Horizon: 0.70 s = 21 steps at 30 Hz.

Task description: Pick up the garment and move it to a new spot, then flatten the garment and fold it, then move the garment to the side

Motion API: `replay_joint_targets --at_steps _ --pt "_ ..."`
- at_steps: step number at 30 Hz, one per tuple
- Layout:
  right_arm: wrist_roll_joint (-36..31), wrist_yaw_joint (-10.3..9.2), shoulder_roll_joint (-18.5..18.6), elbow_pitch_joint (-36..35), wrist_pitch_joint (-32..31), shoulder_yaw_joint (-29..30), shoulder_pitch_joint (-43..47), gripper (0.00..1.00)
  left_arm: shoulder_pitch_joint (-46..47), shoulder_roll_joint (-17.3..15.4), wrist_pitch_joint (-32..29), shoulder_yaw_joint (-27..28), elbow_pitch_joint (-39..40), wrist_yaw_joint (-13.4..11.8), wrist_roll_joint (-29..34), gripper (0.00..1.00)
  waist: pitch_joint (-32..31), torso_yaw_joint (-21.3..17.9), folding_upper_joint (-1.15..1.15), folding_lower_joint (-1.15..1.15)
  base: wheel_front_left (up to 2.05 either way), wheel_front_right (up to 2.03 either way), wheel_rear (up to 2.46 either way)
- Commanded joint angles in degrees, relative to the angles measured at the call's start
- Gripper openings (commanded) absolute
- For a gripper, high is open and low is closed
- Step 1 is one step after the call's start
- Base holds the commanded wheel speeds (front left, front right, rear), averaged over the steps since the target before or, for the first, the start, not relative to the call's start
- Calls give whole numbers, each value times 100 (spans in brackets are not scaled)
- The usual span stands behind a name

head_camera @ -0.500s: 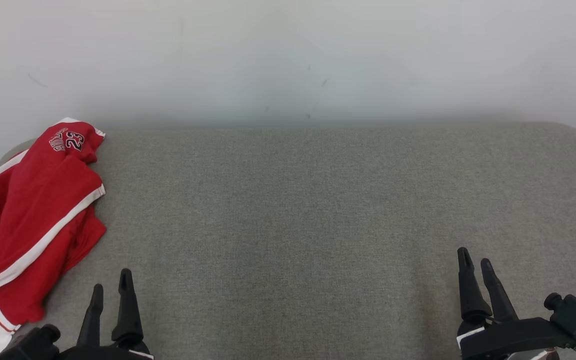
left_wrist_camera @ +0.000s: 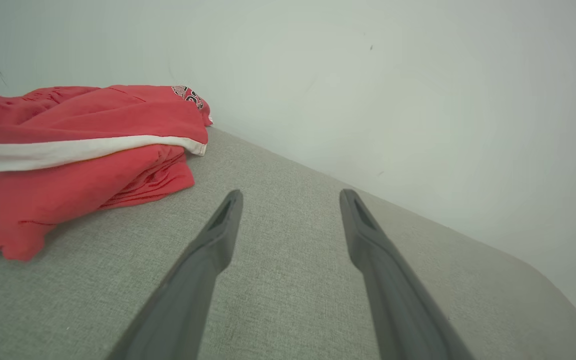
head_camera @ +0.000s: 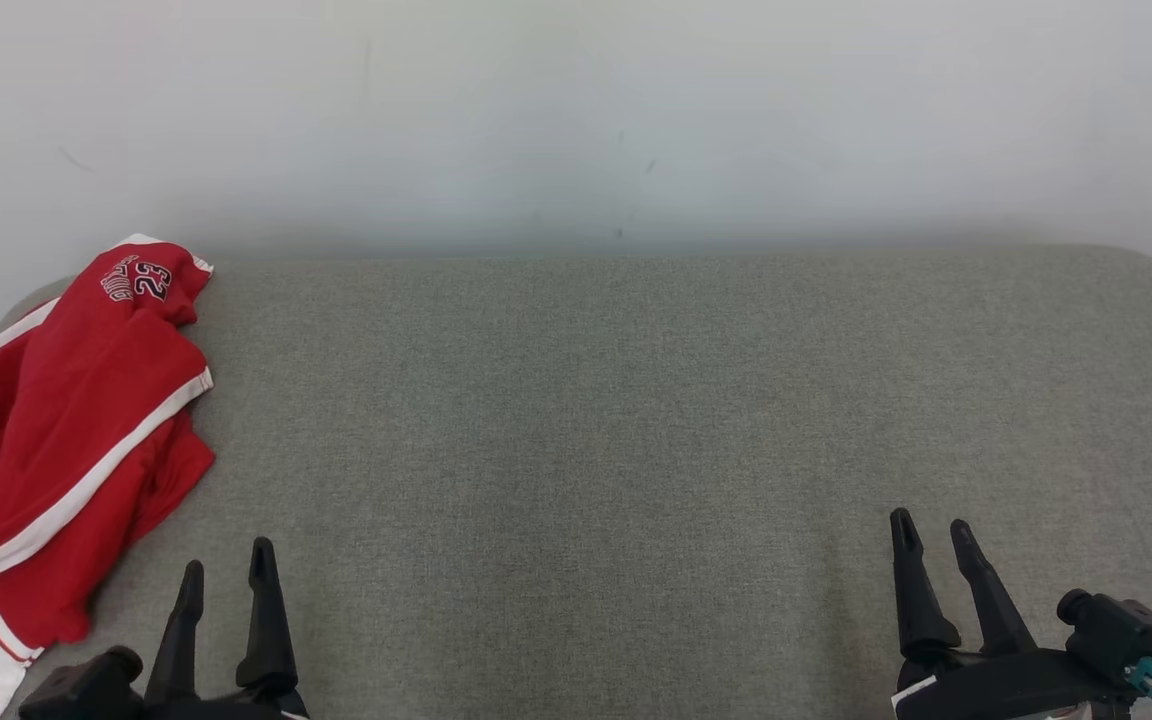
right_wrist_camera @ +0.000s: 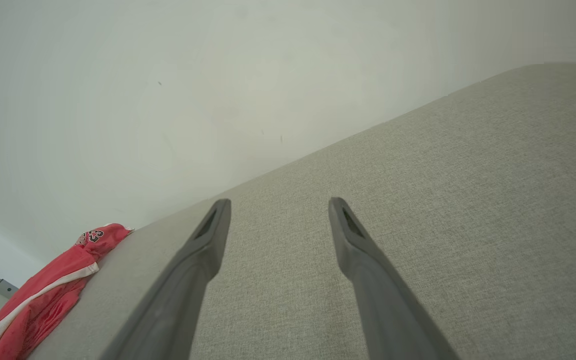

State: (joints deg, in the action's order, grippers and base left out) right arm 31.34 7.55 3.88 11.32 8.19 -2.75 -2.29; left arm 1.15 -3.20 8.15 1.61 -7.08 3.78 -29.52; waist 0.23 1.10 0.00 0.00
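Heaped at the far left end of a grey fabric-covered desk (head_camera: pixel 586 420): a crumpled red sports garment w/ white stripes & a dark number print (head_camera: pixel 66 430). Lies loose, folds bunched up, printed corner pointing to the back, close to the plain white wall (head_camera: pixel 576 120). Runs past the left edge of the head view; white panel w/ a thin red line at the near end. Touched by neither gripper.

Low in the head view, nr the desk's front left: left gripper (head_camera: pixel 226 560), two long dark fingers pointing away from the robot. Spread wide apart in the left wrist view (left_wrist_camera: pixel 292 195), bare grey fabric btwn them, nothing gripped. Garment (left_wrist_camera: pixel 83 150) off to that view's left, beyond the fingertips, a strip of desk in btwn. The fingers don't touch the desk but hang well above it.

At the front right: right gripper (head_camera: pixel 931 523), fingers likewise pointing away. Also fully spread in the right wrist view (right_wrist_camera: pixel 279 202), empty, only desk fabric btwn. Well apart from the garment (right_wrist_camera: pixel 43 295), visible small at that view's lower left, at the desk's opposite end.
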Motion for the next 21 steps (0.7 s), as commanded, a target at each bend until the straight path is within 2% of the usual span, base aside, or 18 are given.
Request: replay_joint_targets --at_steps 1,21 --pt "-164 -7 45 -50 59 -28 -22 100 -31 -36 57 -23 80 -14 192 100 4 2 0 0 0 0 0" --pt "-1316 -9 36 -185 330 -108 13 100 -98 -70 334 -35 232 -71 1264 100 45 54 0 0 0 0 0"
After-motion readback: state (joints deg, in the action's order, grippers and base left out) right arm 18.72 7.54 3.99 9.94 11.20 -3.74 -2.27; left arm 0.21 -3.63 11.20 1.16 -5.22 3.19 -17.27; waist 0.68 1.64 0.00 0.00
